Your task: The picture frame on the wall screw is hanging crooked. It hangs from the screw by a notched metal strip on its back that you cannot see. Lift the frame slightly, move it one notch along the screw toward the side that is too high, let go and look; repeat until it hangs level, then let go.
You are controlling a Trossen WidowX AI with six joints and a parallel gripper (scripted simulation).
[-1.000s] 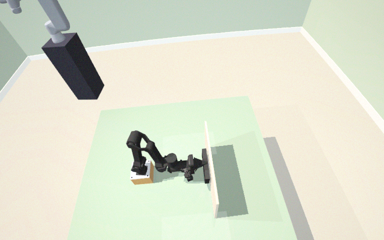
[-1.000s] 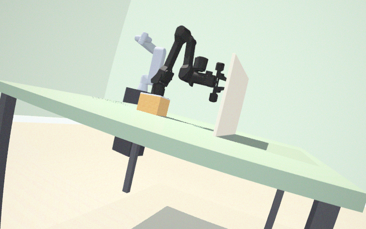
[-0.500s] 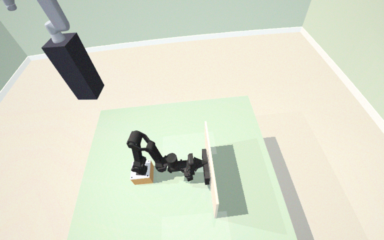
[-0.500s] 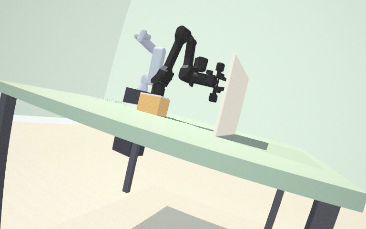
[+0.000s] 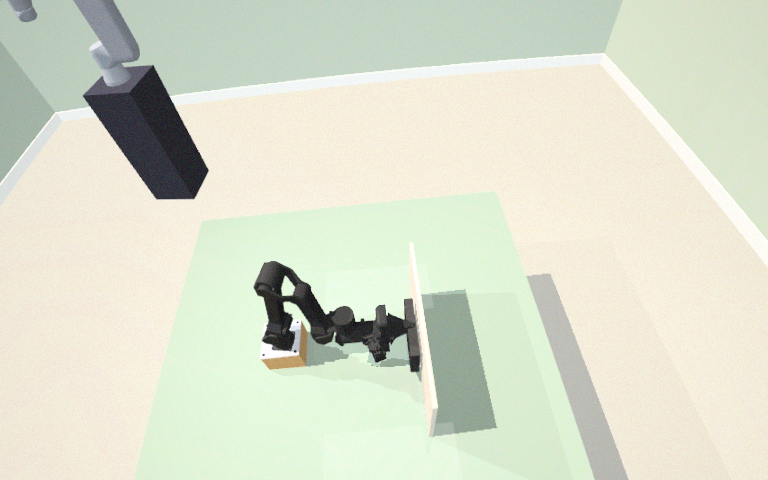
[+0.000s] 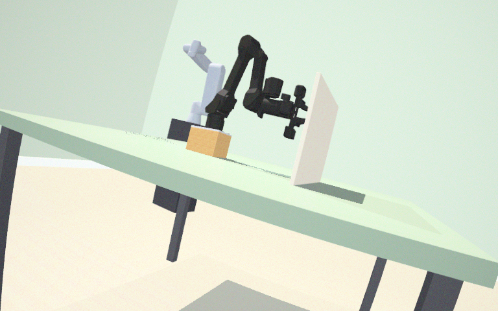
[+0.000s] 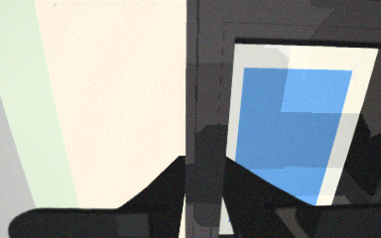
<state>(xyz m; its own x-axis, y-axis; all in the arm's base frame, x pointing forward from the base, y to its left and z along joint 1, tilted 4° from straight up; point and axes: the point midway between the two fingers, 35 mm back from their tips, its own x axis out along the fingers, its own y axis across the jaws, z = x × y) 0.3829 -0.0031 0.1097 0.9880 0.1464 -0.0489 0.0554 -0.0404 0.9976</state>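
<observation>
The picture frame, a dark frame (image 5: 412, 345) (image 7: 298, 21) with a white mat and a blue picture (image 7: 293, 134), hangs against the upright pale panel (image 5: 428, 367) (image 6: 316, 139) (image 7: 114, 99). My gripper (image 5: 408, 324) (image 6: 305, 115) (image 7: 201, 162) is shut on one long bar of the frame, one finger on each side of it. The wrist view is turned sideways, and the bar looks like the upper one. The bar and the panel's slanting edge are not parallel in that view. The screw and the notched strip are hidden, and I cannot tell for certain whether the frame is level.
My arm stands on an orange block (image 5: 289, 360) (image 6: 205, 142) on the green table (image 5: 237, 407) (image 6: 183, 175). The panel stands upright on the table, with its shadow behind it. A grey arm (image 5: 113, 28) (image 6: 214, 84) stands on a dark pedestal (image 5: 141, 135) beyond the table.
</observation>
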